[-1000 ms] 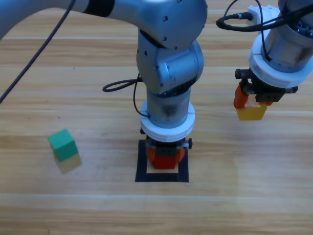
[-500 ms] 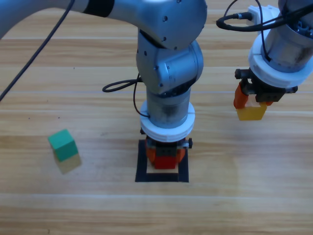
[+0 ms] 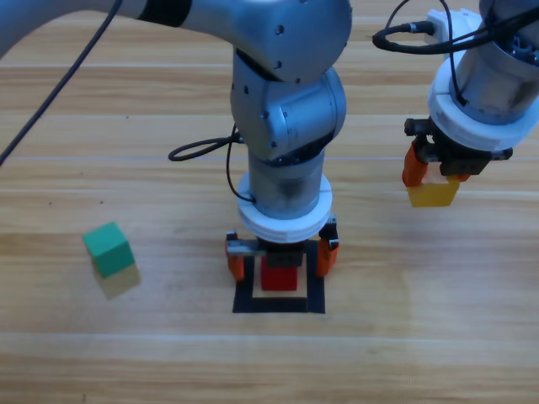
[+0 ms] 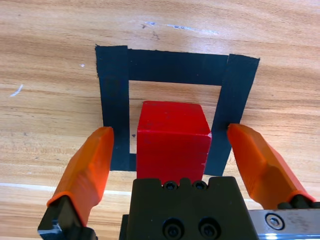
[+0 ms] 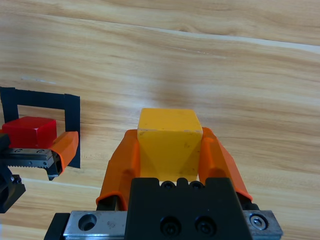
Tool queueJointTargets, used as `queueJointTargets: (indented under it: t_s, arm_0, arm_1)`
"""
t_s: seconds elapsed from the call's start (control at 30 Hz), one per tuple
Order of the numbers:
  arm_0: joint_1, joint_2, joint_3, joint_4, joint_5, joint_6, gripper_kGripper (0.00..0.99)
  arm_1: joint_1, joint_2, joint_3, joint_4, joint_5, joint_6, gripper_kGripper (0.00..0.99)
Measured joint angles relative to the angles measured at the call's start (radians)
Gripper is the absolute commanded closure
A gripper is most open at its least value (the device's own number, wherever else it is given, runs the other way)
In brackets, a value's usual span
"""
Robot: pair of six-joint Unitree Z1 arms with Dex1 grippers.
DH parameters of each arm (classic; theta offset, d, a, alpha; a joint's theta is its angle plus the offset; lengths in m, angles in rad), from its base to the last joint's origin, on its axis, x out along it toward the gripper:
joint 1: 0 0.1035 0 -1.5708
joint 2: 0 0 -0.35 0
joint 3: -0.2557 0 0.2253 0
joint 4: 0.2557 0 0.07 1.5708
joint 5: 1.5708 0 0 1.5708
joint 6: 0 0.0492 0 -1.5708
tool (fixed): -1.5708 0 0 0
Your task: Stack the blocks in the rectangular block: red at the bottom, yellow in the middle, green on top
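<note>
Left end effector [image 3: 280, 255] now spread, red cube [image 3: 280, 275] released

Grey arms, orange jaws, black cables

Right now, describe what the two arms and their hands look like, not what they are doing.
Both arms are glossy grey metal with rounded joint housings and loose black cables looping beside them. The left hand and the right hand each have a black body with visible screw heads and two orange wedge-shaped jaws.
</note>
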Motion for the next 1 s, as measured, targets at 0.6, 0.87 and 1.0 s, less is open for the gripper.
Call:
queueJointTargets:
  t_s: [0.6, 0.87, 1.0]
  arm_0:
    - [0.024, -0.51, 0.096, 0.053, 0.111, 0.012, 0.047]
    - [0.067, -0.8, 0.672, -0.334, 0.271, 0.077, 0.059]
    - [0.116, -1.111, 1.029, -0.626, 0.169, 0.185, 0.056]
  arm_1:
    - [0.068, 0.019, -0.102, 0.105, 0.002, 0.069, 0.99]
    - [0.14, 0.161, -0.295, 0.198, 0.044, 0.115, 0.99]
    - [0.172, 0.19, -0.346, 0.214, 0.052, 0.145, 0.99]
